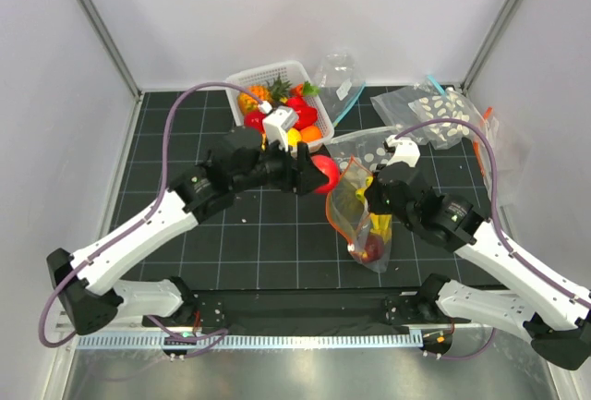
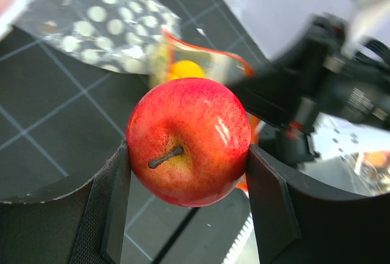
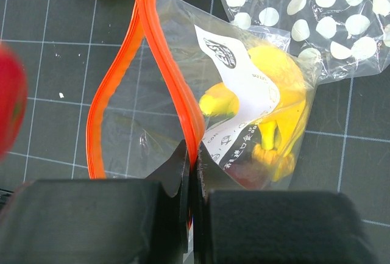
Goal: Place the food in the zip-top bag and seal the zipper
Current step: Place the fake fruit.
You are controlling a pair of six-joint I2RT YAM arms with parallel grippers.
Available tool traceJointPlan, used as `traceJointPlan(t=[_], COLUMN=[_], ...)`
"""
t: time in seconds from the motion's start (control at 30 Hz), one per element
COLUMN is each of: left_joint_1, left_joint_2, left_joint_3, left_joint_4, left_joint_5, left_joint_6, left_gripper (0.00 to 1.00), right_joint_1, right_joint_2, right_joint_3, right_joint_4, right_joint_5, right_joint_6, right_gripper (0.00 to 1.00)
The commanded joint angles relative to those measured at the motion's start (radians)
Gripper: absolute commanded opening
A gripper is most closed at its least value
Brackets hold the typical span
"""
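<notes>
Loading under way: the left claw (image 2: 189,154) pinches a red apple (image 2: 189,136) by its sides and holds it in the air just beside the bag (image 3: 152,124). The right claw (image 3: 194,172), pressed together on one lip of the orange-red zipper (image 3: 143,38), holds the bag up with its mouth gaping in a narrow teardrop above the worktop (image 1: 277,234).

The step in hand appears to be dropping the apple in. The next move calls for lining the fruit up over the gap between the two strips, easing it past them, and only then spreading the left claw. The opening looks little wider than the apple, so it may catch a lip. Sealing has not begun.

Already inside the bag are a yellow banana bunch (image 3: 280,75), a small yellow fruit (image 3: 219,102) and, at the bottom, a dark maroon fruit (image 1: 372,250).

The white basket (image 1: 245,77) at the back holds more red and orange fruit. Dotted bags (image 1: 434,109) and a blue-zip bag (image 1: 340,81) lie beyond.
</notes>
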State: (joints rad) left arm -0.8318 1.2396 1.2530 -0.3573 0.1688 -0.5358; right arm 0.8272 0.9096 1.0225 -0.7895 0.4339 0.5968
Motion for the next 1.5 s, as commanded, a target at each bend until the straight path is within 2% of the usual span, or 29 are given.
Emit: traceJointPlan(t=[0.0,0.23,0.57,0.87,1.07,1.23,1.33,1.37,1.43,1.47], left_joint_1=[-0.076,-0.197,-0.217,-0.289,-0.336,-0.354,-0.360,-0.360,-0.362,-0.360], left_joint_2=[-0.060,0.059,0.256,0.351,0.342,0.400,0.428,0.434,0.442,0.442], left_joint_3=[-0.032,-0.015,0.118,0.264,0.258,0.301,0.321,0.327,0.339,0.344], left_joint_4=[0.058,0.063,0.037,-0.112,-0.137,-0.177,-0.190,-0.201,-0.210,-0.213], left_joint_5=[-0.052,-0.104,-0.124,-0.204,-0.224,-0.219,-0.218,-0.221,-0.229,-0.238], left_joint_6=[-0.024,-0.015,0.007,0.051,0.043,0.048,0.050,0.051,0.056,0.057], left_gripper=[0.31,0.29,0.27,0.27,0.28,0.30,0.36,0.47,0.61,0.72], right_joint_1=[-0.003,-0.002,-0.003,-0.003,-0.003,-0.003,-0.003,-0.003,-0.002,-0.003], right_joint_2=[-0.008,-0.001,-0.023,-0.049,-0.060,-0.075,-0.077,-0.078,-0.078,-0.080], right_joint_3=[0.020,0.059,0.103,0.111,0.110,0.097,0.097,0.097,0.096,0.094], right_joint_4=[0.015,-0.048,-0.137,-0.149,-0.148,-0.132,-0.136,-0.139,-0.139,-0.140], right_joint_5=[0.011,0.040,0.081,0.100,0.120,0.117,0.121,0.121,0.121,0.120], right_joint_6=[0.011,0.014,0.021,0.023,0.031,0.037,0.038,0.040,0.041,0.040], right_gripper=[0.01,0.01,0.01,0.01,0.01,0.01,0.01,0.01,0.01,0.01])
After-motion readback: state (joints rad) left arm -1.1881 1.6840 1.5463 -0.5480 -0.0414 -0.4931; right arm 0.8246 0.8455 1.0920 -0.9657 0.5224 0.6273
